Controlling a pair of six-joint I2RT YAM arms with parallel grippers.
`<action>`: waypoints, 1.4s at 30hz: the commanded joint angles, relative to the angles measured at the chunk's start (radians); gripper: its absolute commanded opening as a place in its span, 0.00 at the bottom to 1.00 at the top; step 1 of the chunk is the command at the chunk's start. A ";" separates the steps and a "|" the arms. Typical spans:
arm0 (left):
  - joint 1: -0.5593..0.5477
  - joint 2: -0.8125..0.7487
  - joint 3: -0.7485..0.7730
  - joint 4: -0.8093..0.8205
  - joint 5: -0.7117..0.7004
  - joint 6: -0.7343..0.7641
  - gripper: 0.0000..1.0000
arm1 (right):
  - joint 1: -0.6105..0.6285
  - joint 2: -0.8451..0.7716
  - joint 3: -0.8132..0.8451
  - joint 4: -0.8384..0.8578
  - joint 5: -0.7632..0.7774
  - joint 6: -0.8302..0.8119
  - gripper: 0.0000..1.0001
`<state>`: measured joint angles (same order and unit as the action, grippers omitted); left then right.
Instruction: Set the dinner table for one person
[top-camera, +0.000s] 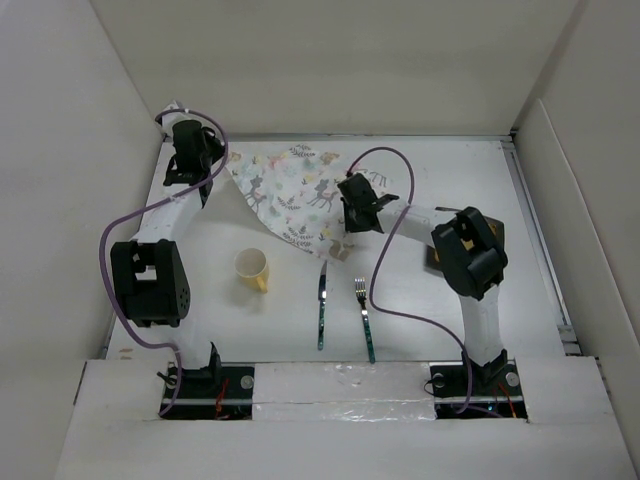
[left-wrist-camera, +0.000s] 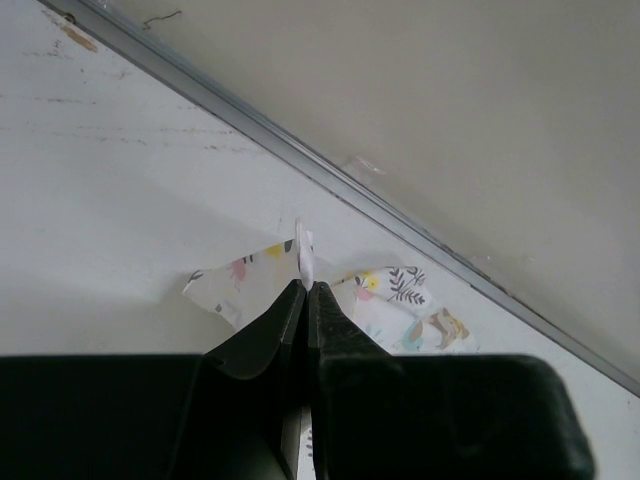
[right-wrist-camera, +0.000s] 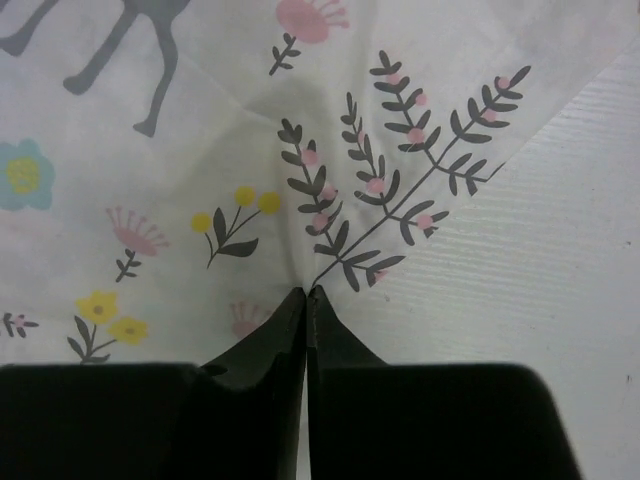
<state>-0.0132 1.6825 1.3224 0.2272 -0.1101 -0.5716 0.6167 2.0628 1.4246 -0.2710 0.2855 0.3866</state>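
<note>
Two sets of jaws pinch the placemat (top-camera: 290, 190), skewed at the far side of the tabletop (top-camera: 450, 180) (nothing placed yet); you have cup (top-camera: 252, 267), knife (top-camera: 322, 305) and fork (top-camera: 364, 315) left to arrange.

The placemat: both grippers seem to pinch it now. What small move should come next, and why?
Probably lift both pinched spots slightly and draw them apart. The left gripper and the right gripper are each shut on the placemat, which lies folded into a rough triangle on the far part of the dinner table, so it likely needs spreading flat.
</note>
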 joint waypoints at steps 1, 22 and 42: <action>0.009 -0.040 -0.014 0.032 -0.010 0.018 0.00 | -0.040 0.030 0.040 -0.068 -0.025 -0.014 0.00; -0.034 -0.155 -0.204 0.001 0.066 -0.040 0.00 | -0.255 -0.147 -0.030 0.100 -0.094 -0.034 0.59; -0.034 -0.156 -0.252 -0.009 0.032 -0.013 0.00 | -0.160 -0.095 -0.187 0.095 -0.092 -0.014 0.23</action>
<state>-0.0502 1.5414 1.0706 0.1898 -0.0654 -0.5949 0.4561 1.9438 1.2419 -0.1776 0.1799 0.3542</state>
